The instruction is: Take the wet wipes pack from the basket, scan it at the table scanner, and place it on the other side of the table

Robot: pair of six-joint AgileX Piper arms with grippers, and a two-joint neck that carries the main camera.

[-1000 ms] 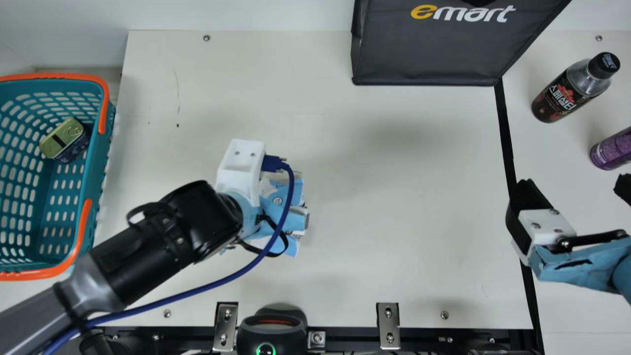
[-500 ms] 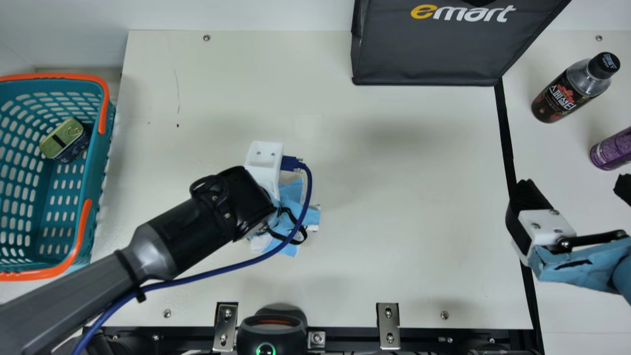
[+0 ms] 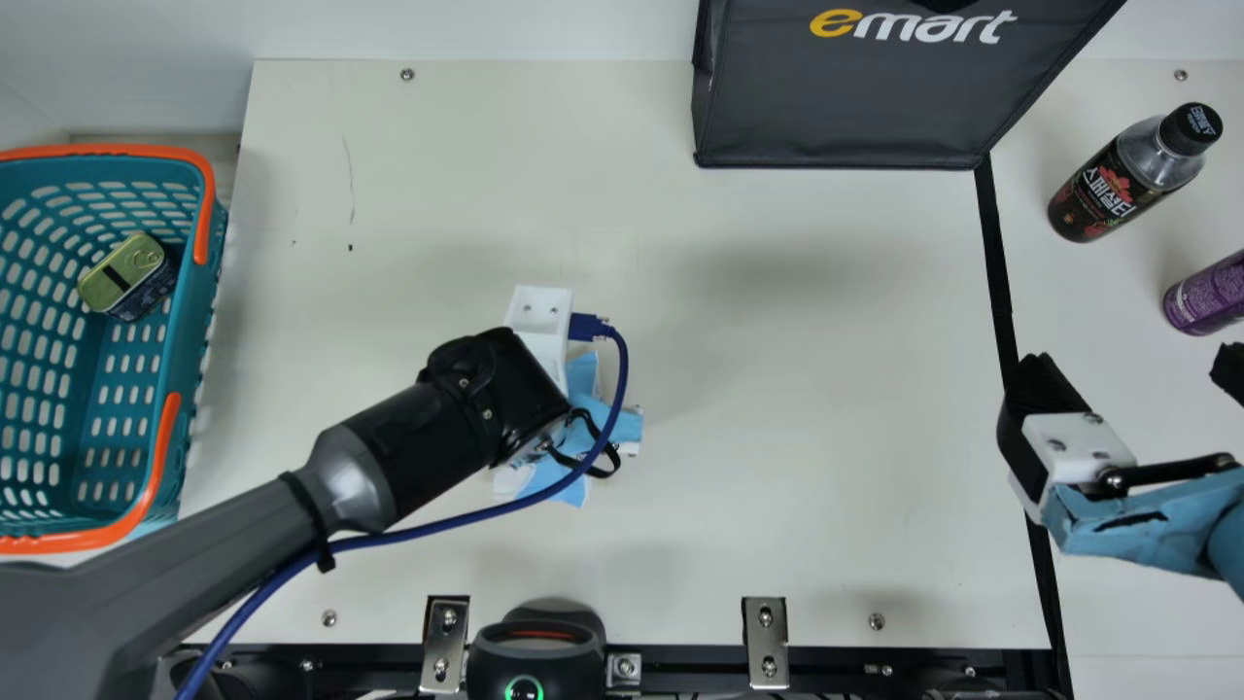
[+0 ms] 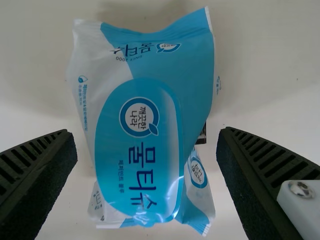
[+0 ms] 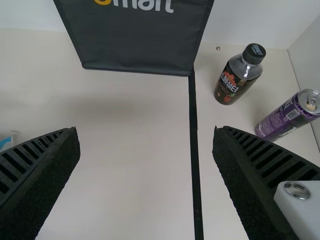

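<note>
From the main view, my left gripper [image 3: 604,426] hangs over the table left of centre, partly covering the blue and white wet wipes pack [image 3: 557,486] on the tabletop. The left wrist view has the pack [image 4: 137,175] face-up between the spread fingers of my left gripper [image 4: 147,136], with space on both sides of it. My right gripper [image 3: 1137,367] stands open near the table's right side, its fingers around nothing; the right wrist view shows this gripper [image 5: 145,136] too. The black scanner [image 3: 536,649] sits at the near edge.
At the left, a teal basket [image 3: 188,321] with orange handles holds a can [image 3: 126,275]. A dark bag [image 3: 836,107] stands at the back. A dark bottle [image 3: 1113,190] and a purple can [image 3: 1208,295] are right of the black line. Metal brackets [image 3: 766,642] line the near edge.
My left arm has moved to the right above the pack, slowing in the last half second. The pack has kept its place, and the right arm is still.
</note>
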